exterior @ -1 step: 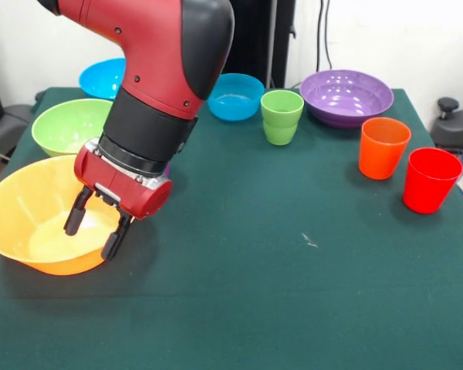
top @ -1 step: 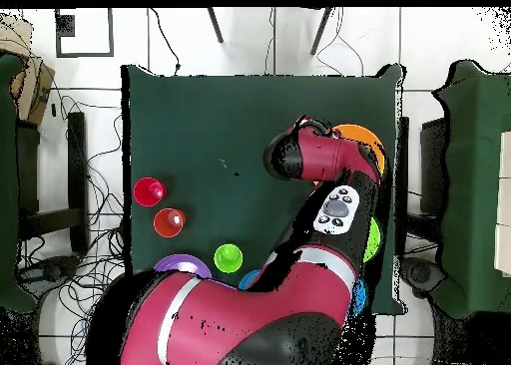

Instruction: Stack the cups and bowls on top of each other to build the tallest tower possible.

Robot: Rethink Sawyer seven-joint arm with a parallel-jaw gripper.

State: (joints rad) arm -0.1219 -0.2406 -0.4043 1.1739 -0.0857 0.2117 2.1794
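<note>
The orange bowl (exterior @ -1 step: 31, 208) is seen at the table's (exterior @ -1 step: 278, 254) near left, with the green bowl (exterior @ -1 step: 65, 123) just behind it. The gripper (exterior @ -1 step: 92, 235) is held over its right rim, fingers apart and empty. The orange cup (exterior @ -1 step: 383, 146) and red cup (exterior @ -1 step: 430, 179) are set at the right.

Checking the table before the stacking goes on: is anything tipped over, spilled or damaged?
Nothing stands out. The green cup, orange cup and red cup stand upright, apart from each other. The orange bowl and purple bowl sit level. The open tool hangs over the orange bowl.
</note>
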